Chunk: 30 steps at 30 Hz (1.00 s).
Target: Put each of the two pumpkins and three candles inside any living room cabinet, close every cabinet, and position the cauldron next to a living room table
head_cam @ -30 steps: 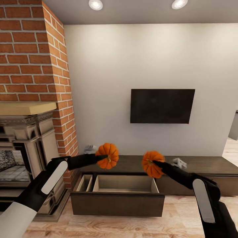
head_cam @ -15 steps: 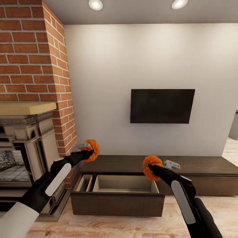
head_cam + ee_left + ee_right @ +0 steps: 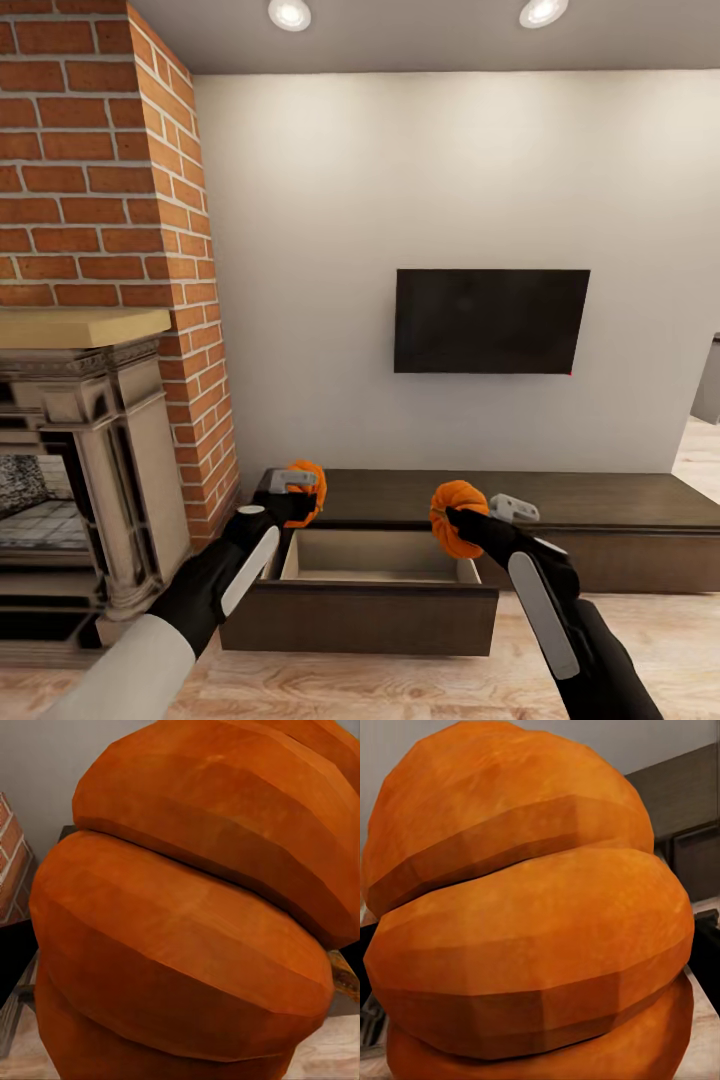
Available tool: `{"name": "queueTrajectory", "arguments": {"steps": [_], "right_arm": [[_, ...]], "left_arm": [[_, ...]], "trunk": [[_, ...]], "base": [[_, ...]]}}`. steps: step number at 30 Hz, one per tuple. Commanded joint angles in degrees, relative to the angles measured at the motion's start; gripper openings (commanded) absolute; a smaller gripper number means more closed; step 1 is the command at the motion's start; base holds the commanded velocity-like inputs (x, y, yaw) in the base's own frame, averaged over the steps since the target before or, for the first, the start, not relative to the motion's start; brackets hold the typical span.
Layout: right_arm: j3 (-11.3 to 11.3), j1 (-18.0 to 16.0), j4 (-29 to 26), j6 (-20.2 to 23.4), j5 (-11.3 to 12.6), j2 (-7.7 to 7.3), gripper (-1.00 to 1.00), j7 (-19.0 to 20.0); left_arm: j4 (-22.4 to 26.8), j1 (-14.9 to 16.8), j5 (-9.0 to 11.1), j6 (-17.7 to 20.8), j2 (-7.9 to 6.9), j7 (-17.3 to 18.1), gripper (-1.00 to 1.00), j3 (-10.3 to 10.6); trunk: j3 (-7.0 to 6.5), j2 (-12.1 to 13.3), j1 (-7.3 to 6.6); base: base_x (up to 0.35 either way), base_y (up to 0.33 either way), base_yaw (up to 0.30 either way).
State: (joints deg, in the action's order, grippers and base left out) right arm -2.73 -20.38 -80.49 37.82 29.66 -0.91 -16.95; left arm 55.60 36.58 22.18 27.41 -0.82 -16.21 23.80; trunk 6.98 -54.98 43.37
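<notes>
Each of my grippers is shut on a small orange ribbed pumpkin. The left gripper (image 3: 296, 500) holds its pumpkin (image 3: 309, 487) (image 3: 187, 915) above the left rear corner of the open drawer (image 3: 360, 590) of the long dark-brown cabinet (image 3: 620, 510). The right gripper (image 3: 452, 520) holds the other pumpkin (image 3: 456, 515) (image 3: 532, 915) above the drawer's right end. The drawer's pale beige inside looks bare. Candles, cauldron and table are out of view.
A beige stone fireplace (image 3: 90, 470) under a red brick chimney (image 3: 110, 160) stands close on the left, beside my left arm. A black TV (image 3: 490, 320) hangs on the white wall above the cabinet. Light wood floor (image 3: 640, 640) lies in front.
My left gripper has lowered and moved away with its pumpkin, down to the drawer's left rear corner. The right gripper has sunk slightly with its pumpkin. The view has not shifted.
</notes>
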Motion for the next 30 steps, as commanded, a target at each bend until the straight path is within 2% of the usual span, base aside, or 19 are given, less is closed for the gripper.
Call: {"name": "queueTrajectory", "arguments": {"steps": [1, 7, 14, 18, 21, 30], "right_arm": [[-0.18, -0.06, 0.11, -0.38, 0.75, -0.05, -1.0, -0.4], [-1.23, -0.09, 1.4, -3.22, 0.74, -0.1, -1.0, -0.37], [-1.38, -0.25, 4.66, -3.85, 0.43, -0.15, -1.0, -0.36], [-1.49, -0.27, 5.1, -3.97, -1.46, -0.05, -1.0, -0.36], [-1.55, -0.27, 5.2, -4.03, -2.52, 0.01, -1.0, -0.37], [-1.89, -0.27, 5.25, -4.07, -3.01, 0.11, -1.0, -0.38]], "left_arm": [[0.01, 0.07, 0.32, 0.21, 0.02, -0.64, -1.0, 0.26], [-0.06, 0.08, 0.25, 0.88, 0.39, -0.45, -1.0, 0.28], [0.48, 0.08, 0.47, 2.91, 0.64, -0.28, -1.0, 0.28], [0.67, 0.08, 0.54, 4.06, 0.8, -0.24, -1.0, 0.28], [0.69, 0.08, 0.58, 6.06, 1.6, -0.23, -1.0, 0.28], [0.73, 0.1, 0.75, 11.55, 2.82, -0.07, -1.0, 0.28]], "trunk": [[0.09, -0.07, 0.01], [0.09, -0.07, 0.01], [0.09, -0.07, 0.01], [0.09, -0.07, 0.01], [0.09, -0.07, 0.01], [0.09, -0.07, 0.01]], "base": [[0.0, 0.0, 0.0], [0.001, 0.0, 0.0], [0.058, 0.0, 0.0], [0.198, 0.0, 0.0], [0.247, 0.0, 0.0], [0.063, 0.0, 0.0]]}}
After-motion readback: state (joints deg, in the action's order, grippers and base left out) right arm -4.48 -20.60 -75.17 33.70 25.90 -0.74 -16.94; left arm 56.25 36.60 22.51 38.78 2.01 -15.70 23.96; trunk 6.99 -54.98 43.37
